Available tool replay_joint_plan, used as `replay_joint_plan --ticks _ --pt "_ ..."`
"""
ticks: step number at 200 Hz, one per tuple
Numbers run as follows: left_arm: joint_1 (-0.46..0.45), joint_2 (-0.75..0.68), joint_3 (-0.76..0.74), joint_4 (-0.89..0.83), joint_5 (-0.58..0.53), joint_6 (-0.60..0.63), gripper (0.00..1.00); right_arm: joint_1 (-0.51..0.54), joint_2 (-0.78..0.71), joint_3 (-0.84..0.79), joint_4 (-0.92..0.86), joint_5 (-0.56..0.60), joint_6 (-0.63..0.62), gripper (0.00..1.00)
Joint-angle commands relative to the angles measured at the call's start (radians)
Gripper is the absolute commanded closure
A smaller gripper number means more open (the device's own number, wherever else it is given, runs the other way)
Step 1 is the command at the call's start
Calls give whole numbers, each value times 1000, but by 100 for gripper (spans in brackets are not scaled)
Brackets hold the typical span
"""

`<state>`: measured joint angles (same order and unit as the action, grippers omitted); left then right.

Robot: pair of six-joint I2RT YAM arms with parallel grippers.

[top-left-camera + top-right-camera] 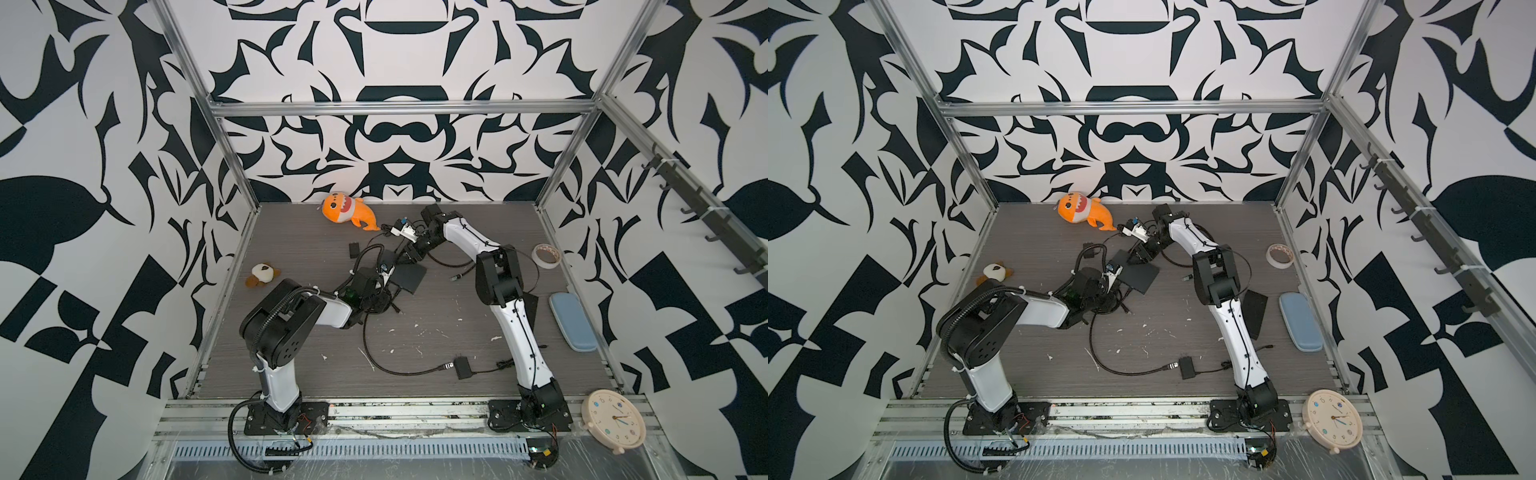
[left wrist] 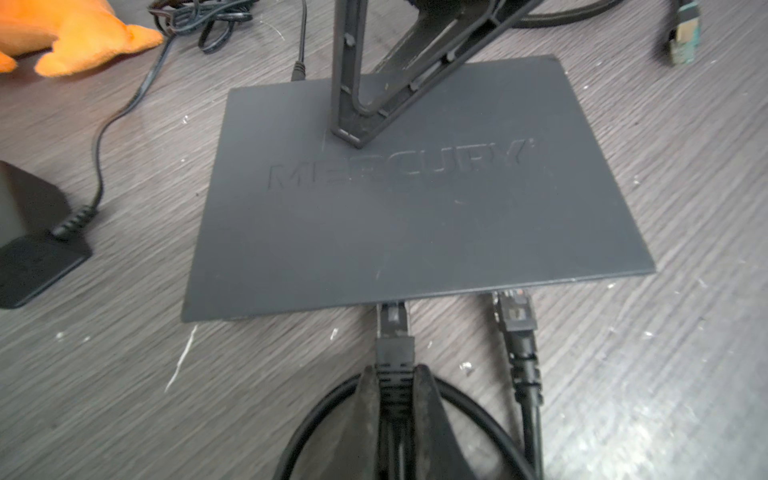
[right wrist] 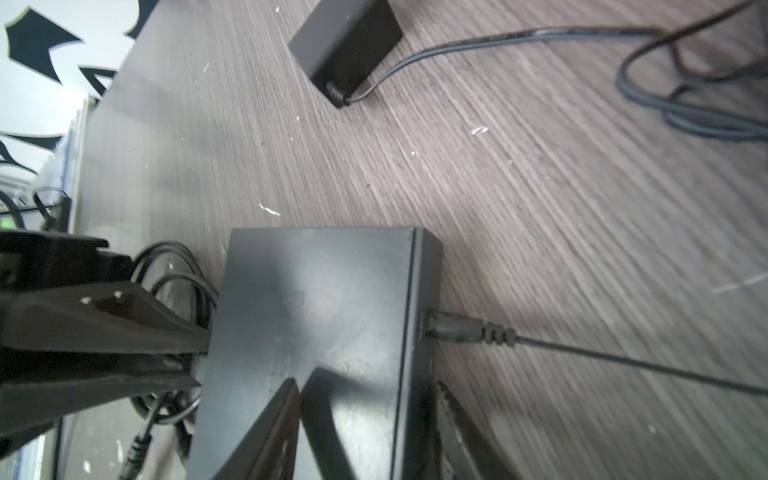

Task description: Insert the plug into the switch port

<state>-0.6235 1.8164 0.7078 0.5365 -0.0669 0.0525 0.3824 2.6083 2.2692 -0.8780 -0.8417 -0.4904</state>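
The switch [image 2: 415,208] is a flat dark grey box lying mid-table, seen in both top views [image 1: 409,276] [image 1: 1140,276]. My left gripper [image 2: 395,374] is shut on the black plug [image 2: 394,349], gripping its ribbed boot. The plug's tip sits at the switch's front edge, level with a port; how deep it goes is hidden under the lid. A second plug [image 2: 515,316] sits in a port beside it. My right gripper [image 3: 368,386] is open. One of its fingers [image 3: 270,428] presses on the switch's top, and the other hangs just behind the rear wall.
A power lead [image 3: 453,328] enters the switch's rear, and a black adapter [image 3: 345,45] lies beyond. Loose cables loop around the left arm. An orange shark plush [image 1: 347,210], a brown plush [image 1: 262,274], a tape roll [image 1: 546,255], a blue case [image 1: 572,322] and a clock [image 1: 613,419] ring the table.
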Motion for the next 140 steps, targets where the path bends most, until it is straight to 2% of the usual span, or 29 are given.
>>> replay_joint_plan --ticks 1,23,45,78,140 --pt "34 9 -9 -15 2 6 100 74 -30 -40 -129 -32 151 45" --pt "36 -2 -15 -28 27 10 100 30 -76 -37 -67 36 237 42" --pt "36 8 -21 -25 44 11 100 0 -100 -49 -80 84 223 40" --pt "36 23 -20 -29 61 17 100 -2 -53 -14 -215 139 104 39" --pt "36 54 10 0 87 32 100 78 31 24 -479 117 -109 48"
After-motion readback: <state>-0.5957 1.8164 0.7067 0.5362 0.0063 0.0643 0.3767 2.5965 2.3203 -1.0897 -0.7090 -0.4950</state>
